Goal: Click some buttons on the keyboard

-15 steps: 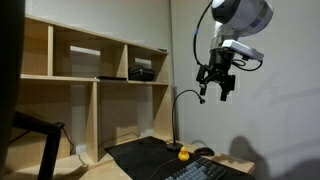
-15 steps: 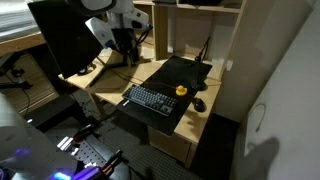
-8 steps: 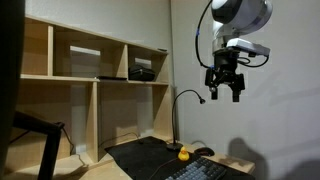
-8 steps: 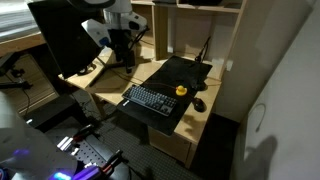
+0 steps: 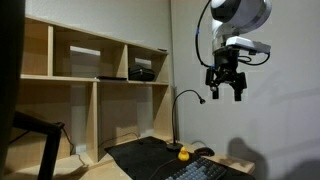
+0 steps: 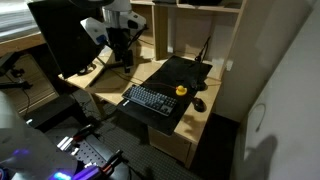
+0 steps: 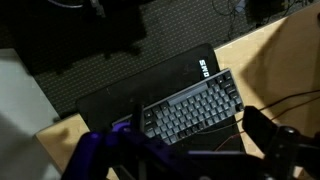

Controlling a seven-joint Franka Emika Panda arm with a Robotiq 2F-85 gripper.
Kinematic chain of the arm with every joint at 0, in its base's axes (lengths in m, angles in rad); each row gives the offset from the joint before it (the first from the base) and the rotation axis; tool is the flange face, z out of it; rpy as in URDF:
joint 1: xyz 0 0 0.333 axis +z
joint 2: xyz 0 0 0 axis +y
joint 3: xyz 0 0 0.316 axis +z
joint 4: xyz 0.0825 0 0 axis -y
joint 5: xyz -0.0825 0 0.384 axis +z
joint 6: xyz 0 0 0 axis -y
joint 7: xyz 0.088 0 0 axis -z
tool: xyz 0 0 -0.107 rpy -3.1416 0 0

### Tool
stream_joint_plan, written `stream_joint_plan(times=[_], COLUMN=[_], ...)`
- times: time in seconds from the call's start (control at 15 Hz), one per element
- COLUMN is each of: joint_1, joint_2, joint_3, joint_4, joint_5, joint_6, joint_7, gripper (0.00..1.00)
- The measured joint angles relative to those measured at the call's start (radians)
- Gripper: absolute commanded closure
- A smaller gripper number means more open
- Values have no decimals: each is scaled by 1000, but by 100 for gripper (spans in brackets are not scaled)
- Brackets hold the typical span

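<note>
The dark keyboard (image 6: 152,100) lies at the front of the wooden desk, partly on a black mat (image 6: 182,70). Its near end shows in an exterior view (image 5: 205,172), and the wrist view (image 7: 190,108) shows its rows of small grey keys. My gripper (image 5: 225,88) hangs high above the desk, well clear of the keyboard, with its fingers apart and nothing between them. It also shows in an exterior view (image 6: 122,52). In the wrist view my gripper (image 7: 195,126) frames the keyboard far below.
A small yellow object (image 6: 181,90) and a dark mouse (image 6: 199,104) sit by the keyboard's end. A gooseneck stand (image 5: 178,112) rises from the desk. Wooden shelves (image 5: 90,70) stand behind, and a large monitor (image 6: 60,35) is beside the arm.
My gripper has shifted a little sideways, away from the shelves, and turned slightly while staying high. The keyboard and the other things have not moved.
</note>
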Motion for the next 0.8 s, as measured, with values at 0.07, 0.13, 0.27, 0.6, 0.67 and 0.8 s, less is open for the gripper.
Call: stream_joint_plan(times=[0.07,0.13,0.27,0.6,0.67,0.8], joint_1=[-1,-2,-3,-4,-5,-7], joint_2=[6,22,95,316,335,344], joint_3=[3,8,24,39,35,30], joint_4=[0,-1,-7,2,10,21], joint_5=[-8,-18,-25,-26,-25,-25], joint_6=[-1,-1,25,122,128,129], joint_7=[9,24,50,65,65,64], gripper=[0,0,0,0,0,0])
